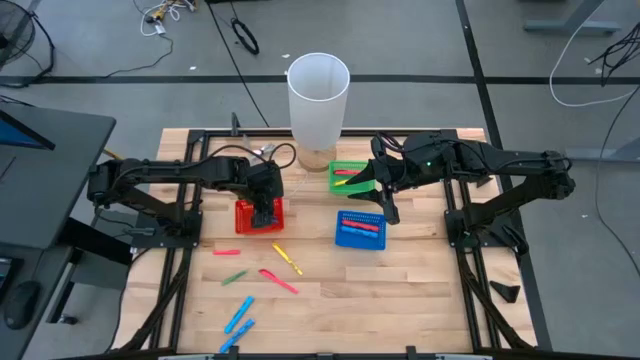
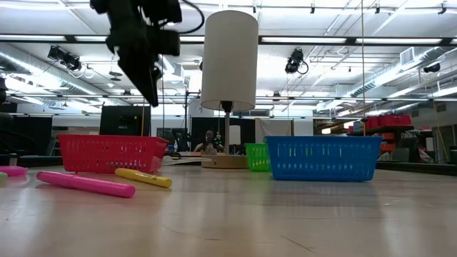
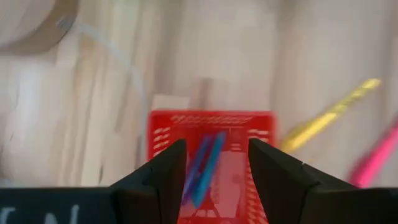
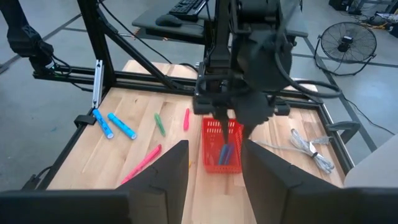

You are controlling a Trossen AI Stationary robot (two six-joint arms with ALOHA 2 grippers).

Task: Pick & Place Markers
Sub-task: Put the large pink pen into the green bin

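High view: left gripper (image 1: 264, 212) hangs over the red basket (image 1: 245, 217) at the desk's (image 1: 400, 290) nine o'clock, jaws released; a blue marker (image 3: 208, 163) lies in the basket beneath them. Drop step looks finished. Loose markers (image 1: 278, 281) lie scattered toward six o'clock. Right gripper (image 1: 383, 190) waits near the green basket (image 1: 348, 167), jaws parted and empty. Next likely calls for reaching toward the yellow marker (image 1: 287, 259).
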